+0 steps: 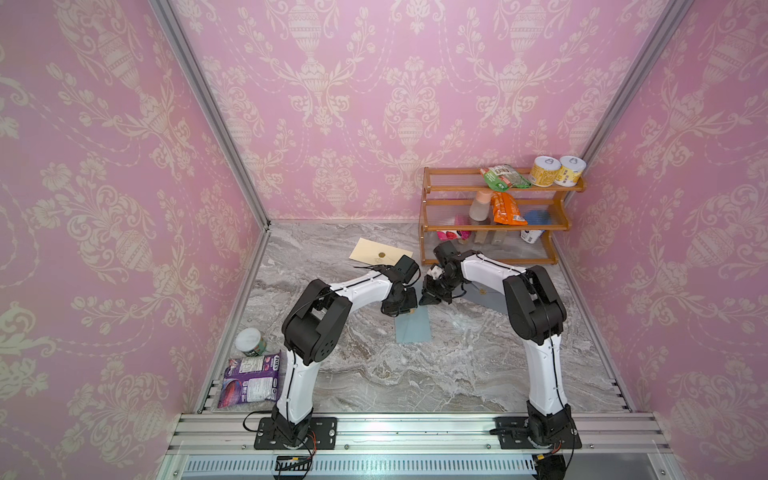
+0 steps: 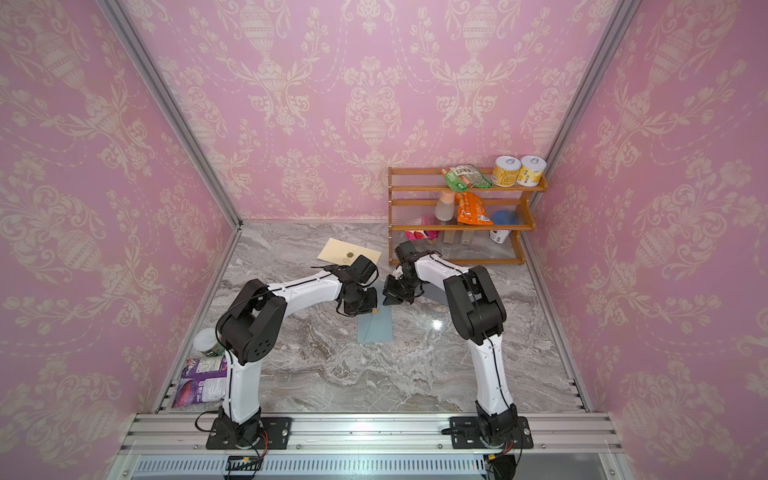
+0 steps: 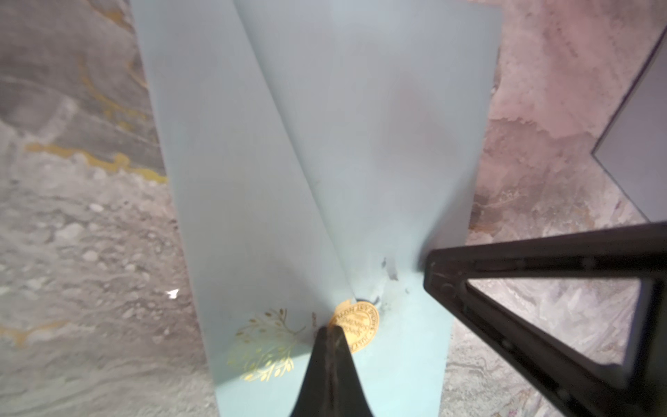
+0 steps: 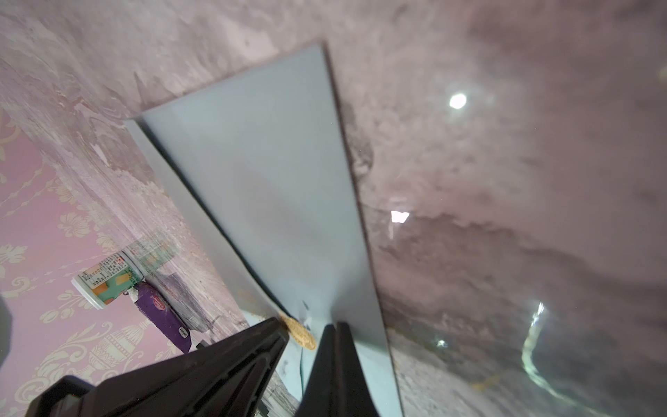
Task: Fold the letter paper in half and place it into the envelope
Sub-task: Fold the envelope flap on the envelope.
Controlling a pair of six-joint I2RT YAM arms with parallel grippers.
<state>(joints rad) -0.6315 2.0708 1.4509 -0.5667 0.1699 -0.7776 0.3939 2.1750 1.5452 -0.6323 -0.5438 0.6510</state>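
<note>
A light blue envelope (image 1: 414, 328) (image 2: 376, 330) lies mid-table, printed with gold leaves. Its flap (image 3: 379, 126) (image 4: 274, 180) is folded down, its tip at a round gold seal (image 3: 357, 325) (image 4: 301, 335). My left gripper (image 1: 410, 308) (image 3: 330, 330) is shut, with its tip resting on the envelope body beside the seal. My right gripper (image 1: 423, 301) (image 4: 336, 326) is also shut, its tip against the flap's edge near the seal, and nothing shows between its fingers. The two tips sit close together. The letter paper is hidden in every view.
A tan envelope (image 1: 380, 253) lies behind the left arm. A grey-blue flat piece (image 1: 484, 296) with a gold dot lies under the right arm. A wooden shelf (image 1: 490, 226) of groceries stands back right. A can (image 1: 250, 341) and a purple pouch (image 1: 249, 380) sit front left.
</note>
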